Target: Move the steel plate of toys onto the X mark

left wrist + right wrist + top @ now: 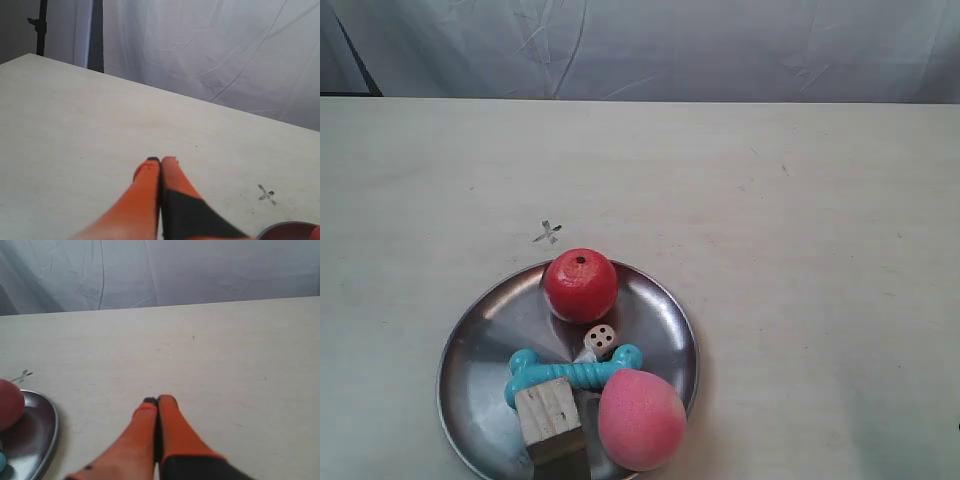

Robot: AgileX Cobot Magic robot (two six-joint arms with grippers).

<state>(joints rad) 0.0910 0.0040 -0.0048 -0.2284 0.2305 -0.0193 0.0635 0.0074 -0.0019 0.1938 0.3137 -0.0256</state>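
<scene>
The steel plate (480, 345) rests near the front of the cream table in the exterior view. It holds a red apple (580, 285), a white die (600, 340), a turquoise bone piece (575, 373), a pale wooden cube (548, 411) and a pink peach (640, 420). The X mark (548, 233) lies on bare table just beyond the plate's far rim. My left gripper (160, 161) is shut and empty over bare table, with the X mark (266, 195) and the plate rim (280, 229) off to one side. My right gripper (157, 400) is shut and empty, apart from the steel plate (46, 425) and apple (10, 404).
A white curtain (650, 45) hangs behind the table's far edge. A dark stand (40, 25) shows past the table corner in the left wrist view. Neither arm appears in the exterior view.
</scene>
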